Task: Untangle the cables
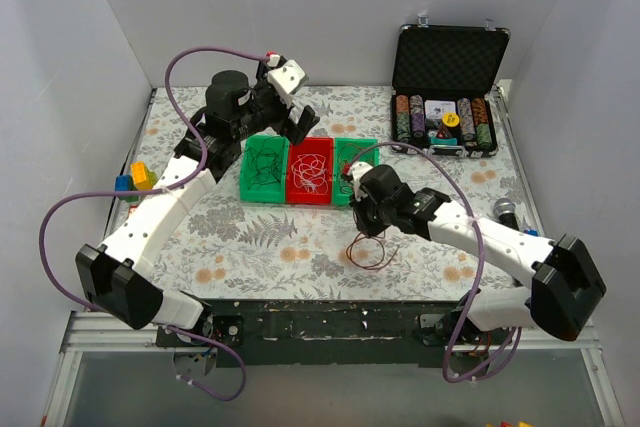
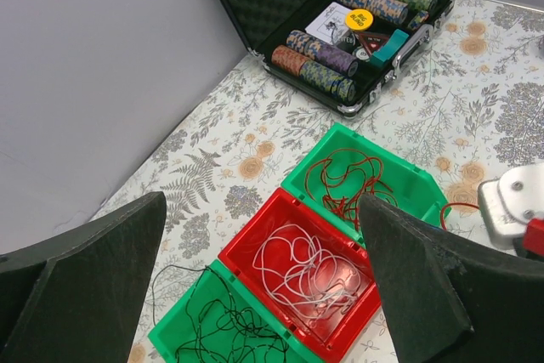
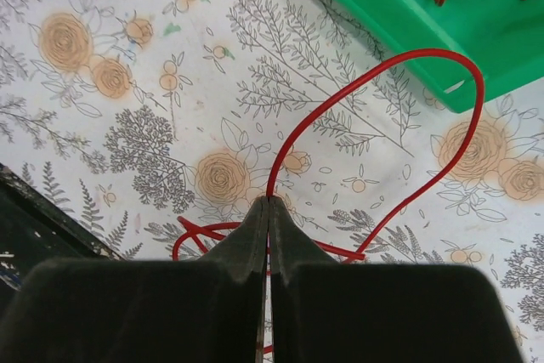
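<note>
1. We've got the right gripper low over the table, just in front of the row of three bins. Its jaws are pressed together, and they're pinching a red cable.
2. In the right wrist view, that red cable comes out of the closed tips of the right gripper, arches up over the corner of the right green bin and curves back down onto the floral cloth. A few more red loops lie on the table just under the fingers.
3. From the top view, the loose part of that cable sits as a small coil on the table right below the gripper.
4. The left gripper hangs above the far side of the bins with its jaws spread wide and nothing between them. Its wrist view looks out at a shallow angle between the two fingers at the bins.
5. What's in the bins:
   - The left green bin holds a dark cable in a loose tangle.
   - The red bin in the middle holds a white cable.
   - The right green bin holds more red cable.
6. At the far right corner of the table there's an open black case full of poker chips, well apart from both grippers.
</note>
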`<state>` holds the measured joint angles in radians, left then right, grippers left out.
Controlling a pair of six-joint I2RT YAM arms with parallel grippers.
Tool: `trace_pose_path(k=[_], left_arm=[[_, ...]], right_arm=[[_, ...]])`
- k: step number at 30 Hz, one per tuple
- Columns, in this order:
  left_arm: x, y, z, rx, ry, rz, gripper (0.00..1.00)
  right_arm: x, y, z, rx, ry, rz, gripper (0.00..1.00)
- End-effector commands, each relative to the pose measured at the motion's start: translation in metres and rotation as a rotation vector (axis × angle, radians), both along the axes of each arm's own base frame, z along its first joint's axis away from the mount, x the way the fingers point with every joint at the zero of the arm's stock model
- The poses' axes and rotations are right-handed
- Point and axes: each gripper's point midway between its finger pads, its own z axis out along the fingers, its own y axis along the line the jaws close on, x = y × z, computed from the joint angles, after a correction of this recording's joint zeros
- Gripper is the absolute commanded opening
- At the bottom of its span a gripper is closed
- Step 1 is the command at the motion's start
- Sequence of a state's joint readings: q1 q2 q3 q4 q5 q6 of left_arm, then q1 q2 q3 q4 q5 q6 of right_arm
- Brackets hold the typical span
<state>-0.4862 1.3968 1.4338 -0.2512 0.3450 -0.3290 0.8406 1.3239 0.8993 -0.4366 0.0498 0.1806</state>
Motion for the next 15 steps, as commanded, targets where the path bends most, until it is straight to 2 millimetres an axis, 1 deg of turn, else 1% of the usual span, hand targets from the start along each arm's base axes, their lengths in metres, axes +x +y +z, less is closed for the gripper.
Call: trace_pose_path(k=[1, 3, 6, 8, 11, 13, 14, 15], left_arm=[[-0.01, 0.008, 0.023, -0.026, -0.058, 0.004, 0.98], [-0.011, 0.008, 0.025, -0.029, -0.059, 0.003, 0.98], [-0.012, 0.007, 0.026, -0.033, -0.062, -0.003, 0.98], [-0.013, 0.007, 0.027, -0.036, -0.061, -0.004, 0.98], [-0.013, 0.009, 0.03, -0.037, -0.07, 0.004, 0.98], [-0.014, 0.011, 0.032, -0.038, -0.073, 0.014, 0.98], [-0.014, 0.012, 0.032, -0.039, -0.073, 0.017, 0.98], [-0.015, 0.012, 0.033, -0.041, -0.074, 0.019, 0.98]], right_arm=[[0.027, 0.017, 0.07, 0.175, -0.159, -0.033, 0.01], [0.044, 0.018, 0.108, 0.235, -0.219, -0.062, 0.01], [0.076, 0.014, 0.155, 0.297, -0.266, -0.109, 0.01], [0.096, 0.013, 0.181, 0.311, -0.307, -0.131, 0.01], [0.124, 0.014, 0.215, 0.334, -0.377, -0.149, 0.01], [0.14, 0.018, 0.226, 0.339, -0.4, -0.156, 0.01], [0.143, 0.023, 0.234, 0.361, -0.405, -0.135, 0.01], [0.15, 0.026, 0.233, 0.361, -0.405, -0.132, 0.01]])
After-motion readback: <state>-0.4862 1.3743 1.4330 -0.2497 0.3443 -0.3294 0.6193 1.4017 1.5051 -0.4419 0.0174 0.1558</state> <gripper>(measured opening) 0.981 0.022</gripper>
